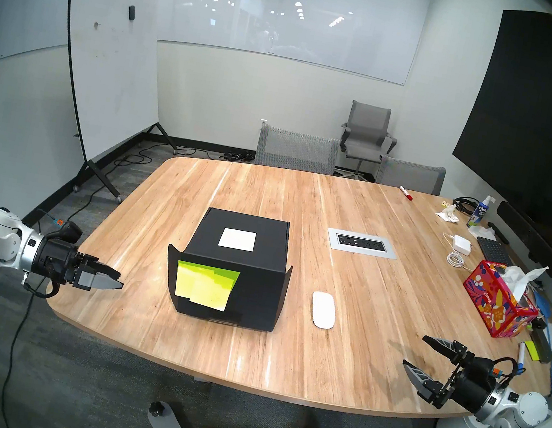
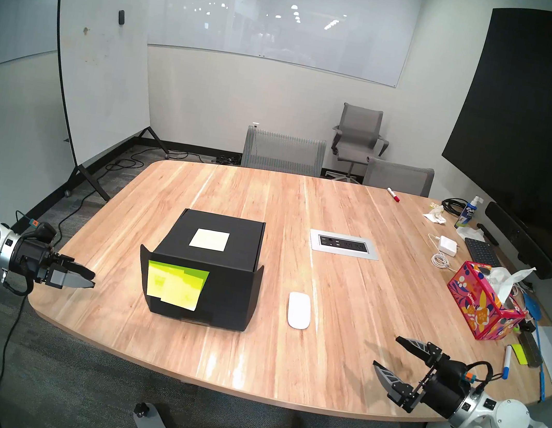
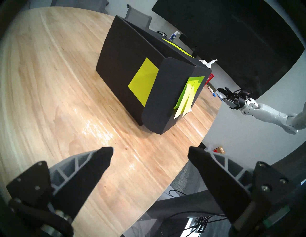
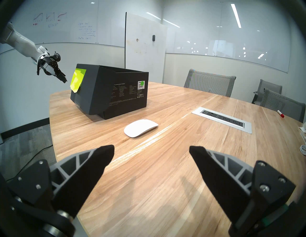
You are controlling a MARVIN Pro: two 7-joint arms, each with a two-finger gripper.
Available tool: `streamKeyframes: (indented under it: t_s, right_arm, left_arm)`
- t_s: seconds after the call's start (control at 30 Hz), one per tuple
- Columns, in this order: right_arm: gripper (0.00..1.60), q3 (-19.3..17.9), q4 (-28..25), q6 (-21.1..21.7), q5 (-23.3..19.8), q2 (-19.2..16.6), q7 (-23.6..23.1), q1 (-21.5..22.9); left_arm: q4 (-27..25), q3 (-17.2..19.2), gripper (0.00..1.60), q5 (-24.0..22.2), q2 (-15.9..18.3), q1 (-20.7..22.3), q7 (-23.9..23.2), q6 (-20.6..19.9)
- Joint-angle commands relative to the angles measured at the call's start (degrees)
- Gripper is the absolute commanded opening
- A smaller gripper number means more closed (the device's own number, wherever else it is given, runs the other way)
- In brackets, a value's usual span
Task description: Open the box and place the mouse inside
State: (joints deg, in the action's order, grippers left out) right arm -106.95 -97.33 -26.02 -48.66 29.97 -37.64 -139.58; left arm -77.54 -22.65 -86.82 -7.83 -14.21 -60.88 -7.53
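Observation:
The black box (image 1: 239,274) stands on the wooden table (image 1: 280,354), left of centre. Its lid is down, with a white label (image 1: 237,239) on top and yellow-green sticky notes (image 1: 204,285) on the front flap, whose side ears stick out. The white mouse (image 1: 323,309) lies flat just right of the box (image 4: 115,89). My left gripper (image 1: 118,281) hovers open at the table's left edge, pointing at the box (image 3: 119,69) and apart from it. My right gripper (image 1: 414,350) is open near the front right edge, a short way from the mouse (image 4: 140,128), holding nothing.
A silver outlet panel (image 1: 362,243) is set into the table behind the mouse. A red floral tissue box (image 1: 495,306), white power adapter (image 1: 462,245), keyboard (image 1: 494,250), spray bottle (image 1: 478,215) and pens crowd the right edge. Chairs (image 1: 296,149) stand behind.

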Motion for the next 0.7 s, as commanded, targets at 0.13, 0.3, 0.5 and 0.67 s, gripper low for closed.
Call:
streamKeyframes:
  t_s: [0.13, 0.3, 0.5, 0.67]
  right_arm:
    - [1.6, -0.24, -0.15, -0.02, -0.1, 0.0, 0.0, 0.02]
    - [1.6, -0.24, -0.15, -0.02, -0.1, 0.0, 0.0, 0.02]
    - [1.6, -0.24, -0.15, -0.03, -0.1, 0.0, 0.0, 0.02]
    - [1.6, -0.24, -0.15, -0.02, -0.1, 0.0, 0.0, 0.02]
  left_arm:
    - [-1.35, -0.97, 1.6, -1.29, 1.27, 0.59, 0.9, 3.99]
    - [-0.2, -1.24, 1.6, -2.26, 0.49, -0.56, -0.44, 7.18]
    - [2.76, -2.28, 1.6, -2.63, -1.38, -2.59, -2.93, 13.11]
    - [2.96, -2.55, 1.6, -3.35, -1.8, -3.28, -3.55, 15.44]
